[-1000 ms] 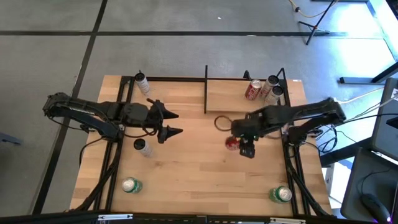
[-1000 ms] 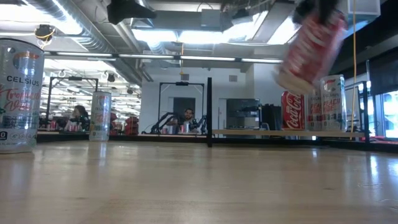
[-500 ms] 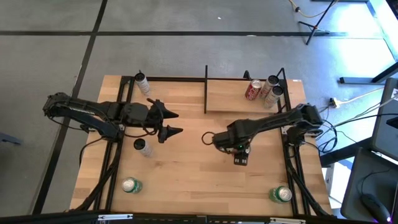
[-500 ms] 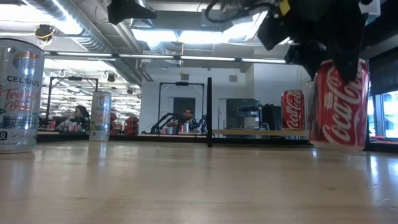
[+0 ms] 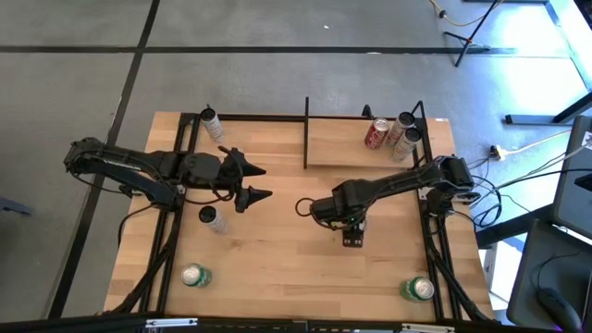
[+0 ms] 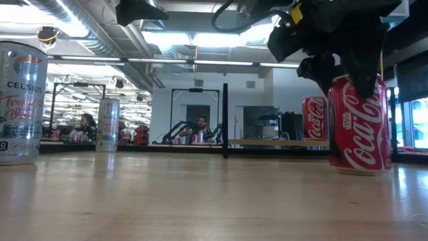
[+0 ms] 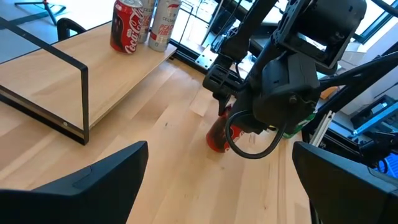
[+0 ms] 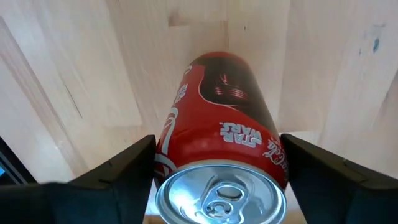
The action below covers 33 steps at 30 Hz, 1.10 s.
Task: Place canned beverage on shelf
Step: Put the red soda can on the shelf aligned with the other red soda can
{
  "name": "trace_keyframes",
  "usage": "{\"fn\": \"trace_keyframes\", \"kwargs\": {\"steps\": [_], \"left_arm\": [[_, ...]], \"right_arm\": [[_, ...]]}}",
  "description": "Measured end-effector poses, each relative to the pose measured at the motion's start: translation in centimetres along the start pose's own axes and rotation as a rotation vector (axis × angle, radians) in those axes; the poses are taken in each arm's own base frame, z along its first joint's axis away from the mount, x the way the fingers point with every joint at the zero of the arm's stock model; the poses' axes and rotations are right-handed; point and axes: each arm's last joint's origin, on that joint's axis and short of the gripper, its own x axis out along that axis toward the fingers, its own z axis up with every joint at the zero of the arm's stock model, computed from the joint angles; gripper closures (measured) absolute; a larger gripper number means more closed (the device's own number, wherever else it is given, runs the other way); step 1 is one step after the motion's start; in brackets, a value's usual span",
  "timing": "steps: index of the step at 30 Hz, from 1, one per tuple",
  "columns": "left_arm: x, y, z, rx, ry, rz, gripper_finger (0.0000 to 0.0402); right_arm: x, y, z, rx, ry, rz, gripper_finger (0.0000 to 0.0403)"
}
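Down again: the red cola can [image 8: 217,134], which a second earlier hung tilted in the air, stood on the counter [image 5: 277,250] just to the 3 o'clock side of its middle, as we saw it from above. We judged that a setback or a re-grip, not progress: the can remained at 6 o'clock from the shelf [image 5: 338,143] and well apart from it, so the carry to the board was not yet done.

The right gripper [image 5: 351,233] had swung toward the counter's centre, its arm stretched in from 3 o'clock and bent steeply down over the can. Its fingers [image 8: 118,180] were on either side of the can and were opening to let go of it near the top, the lid facing the wrist camera.

Three other cans [image 5: 393,132] already stood at the shelf's 3 o'clock end. The left gripper [image 5: 254,183] waited at 9 o'clock, fingers spread and holding nothing.
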Motion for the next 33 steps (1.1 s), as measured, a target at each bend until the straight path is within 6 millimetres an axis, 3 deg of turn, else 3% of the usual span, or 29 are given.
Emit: {"fn": "trace_keyframes", "kwargs": {"steps": [6, 10, 14, 19, 23, 27, 33], "left_arm": [[0.0, 0.0, 0.0, 0.0, 0.0, 0.0, 0.0007], [0.0, 0.0, 0.0, 0.001, 0.0, 0.0, 0.0007], [0.0, 0.0, 0.0, 0.001, 0.001, 0.0, 0.0007], [0.0, 0.0, 0.0, 0.001, 0.0, 0.0, 0.0007], [0.0, 0.0, 0.0, -0.005, -0.003, 0.006, 0.0007], [0.0, 0.1, 0.0, -0.026, -0.011, 0.018, 0.0007], [0.0, 0.1, 0.0, -0.061, -0.012, 0.018, 0.0007]], "right_arm": [[-0.3, 0.0, 0.0, -0.007, -0.017, -0.017, 0.0038], [-2.7, 0.1, -0.8, -0.011, -0.101, -0.013, 0.0019], [-5.2, 0.1, -2.9, 0.01, -0.164, 0.001, 0.0013], [-7.9, 0.7, -7.1, 0.047, -0.391, -0.062, 0.0013], [-7.5, 1.2, -10.7, 0.128, -0.56, -0.1, 0.0013], [-5.9, 1.9, -13.8, 0.202, -0.682, -0.089, 0.0013], [-3.4, 2.3, -16.3, 0.326, -0.629, 0.032, 0.0013]]}}
